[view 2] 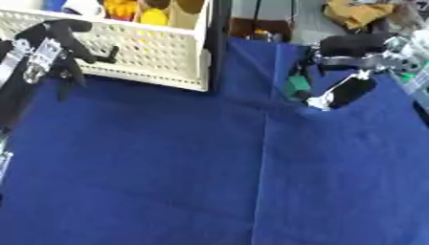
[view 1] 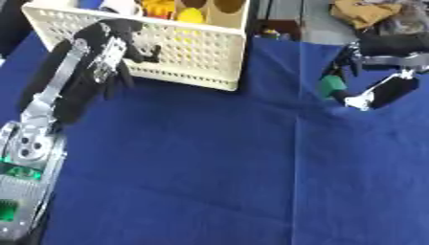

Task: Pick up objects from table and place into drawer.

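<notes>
My right hand point(view 1: 387, 85) comes in from the upper right and hovers over the blue cloth. Its dark fingers point(view 1: 342, 63) and thumb curl round a small green object point(view 1: 333, 85), which hangs just above the cloth; I cannot make out its shape. At the upper left my left hand point(view 1: 109, 48) is against the front wall of a cream perforated basket point(view 1: 197, 52). This hand's fingers hang down relaxed, its thumb points at the basket wall, and it holds nothing. Inside the basket are yellow and orange things point(view 1: 189, 14). No drawer shows in either view.
A blue cloth point(view 1: 209, 162) covers the table, with a crease running down its middle. Brown crumpled material point(view 1: 365, 12) lies beyond the far edge at the upper right. My left forearm point(view 1: 33, 143) runs along the left side.
</notes>
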### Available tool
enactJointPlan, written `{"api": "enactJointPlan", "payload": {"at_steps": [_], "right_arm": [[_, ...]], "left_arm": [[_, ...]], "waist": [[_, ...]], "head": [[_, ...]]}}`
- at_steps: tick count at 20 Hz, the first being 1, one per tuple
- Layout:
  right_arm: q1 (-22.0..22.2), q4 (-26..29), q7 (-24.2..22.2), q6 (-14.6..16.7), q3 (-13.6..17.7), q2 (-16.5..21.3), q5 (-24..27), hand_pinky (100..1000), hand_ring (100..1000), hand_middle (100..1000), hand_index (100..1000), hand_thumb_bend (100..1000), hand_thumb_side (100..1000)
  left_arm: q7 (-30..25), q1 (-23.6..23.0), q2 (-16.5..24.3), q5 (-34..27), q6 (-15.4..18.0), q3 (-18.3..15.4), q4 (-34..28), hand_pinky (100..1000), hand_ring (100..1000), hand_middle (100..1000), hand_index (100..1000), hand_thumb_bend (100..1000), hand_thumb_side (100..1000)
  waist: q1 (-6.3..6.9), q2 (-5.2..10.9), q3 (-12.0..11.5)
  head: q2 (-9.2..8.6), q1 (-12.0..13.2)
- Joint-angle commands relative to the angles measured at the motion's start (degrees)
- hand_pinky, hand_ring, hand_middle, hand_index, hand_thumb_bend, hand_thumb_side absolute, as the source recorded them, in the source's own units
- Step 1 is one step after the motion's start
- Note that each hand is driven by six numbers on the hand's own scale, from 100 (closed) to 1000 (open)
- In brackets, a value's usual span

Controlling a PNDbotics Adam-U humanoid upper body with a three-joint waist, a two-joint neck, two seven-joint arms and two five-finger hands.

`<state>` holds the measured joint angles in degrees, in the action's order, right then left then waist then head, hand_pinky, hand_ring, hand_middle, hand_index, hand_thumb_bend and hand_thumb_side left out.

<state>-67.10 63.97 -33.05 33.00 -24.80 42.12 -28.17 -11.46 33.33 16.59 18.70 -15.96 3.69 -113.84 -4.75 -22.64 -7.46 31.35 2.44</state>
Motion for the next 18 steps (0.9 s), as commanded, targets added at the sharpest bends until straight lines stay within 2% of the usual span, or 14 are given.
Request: {"api": "enactJointPlan", "payload": {"at_steps": [1,6,7,8,14,18], "right_arm": [[-2.30,1.50,-18.92,18.96,2.41,1.72,1.50,508,730,463,576,100,438],[-5.28,0.83,-18.92,18.96,5.14,-0.03,2.22,504,731,454,555,100,431],[-6.00,0.51,-18.92,18.96,5.77,-0.57,2.33,501,729,451,552,100,468],[-6.81,0.13,-18.92,18.96,6.48,-1.20,2.44,499,728,449,552,100,428],[-11.40,-2.14,-18.82,18.96,11.17,-5.16,2.32,493,723,439,554,100,425],[-12.22,-2.90,-18.85,18.96,12.22,-6.01,1.89,493,723,439,554,100,425]], "left_arm": [[0.12,0.42,0.47,0.19,0.10,-0.50,-0.76,174,382,514,835,100,947],[0.13,0.21,0.49,0.16,0.11,-0.53,-0.76,175,383,515,835,100,946],[0.14,0.18,0.49,0.16,0.11,-0.54,-0.76,175,383,515,835,100,946],[0.14,0.15,0.50,0.16,0.11,-0.54,-0.76,175,383,515,835,100,946],[0.01,0.04,0.39,0.11,0.12,-0.45,-0.76,176,383,515,835,100,947],[-0.04,0.03,0.38,0.09,0.13,-0.44,-0.76,176,383,515,835,100,947]], "waist": [[0.29,1.63,0.19],[0.28,1.87,0.37],[0.28,1.91,0.37],[0.27,1.95,0.35],[0.08,2.12,0.01],[0.05,2.14,-0.03]], "head": [[-0.58,-0.18],[-1.22,-1.05],[-1.43,-1.29],[-1.68,-1.51],[-3.21,-2.58],[-3.40,-2.66]]}}
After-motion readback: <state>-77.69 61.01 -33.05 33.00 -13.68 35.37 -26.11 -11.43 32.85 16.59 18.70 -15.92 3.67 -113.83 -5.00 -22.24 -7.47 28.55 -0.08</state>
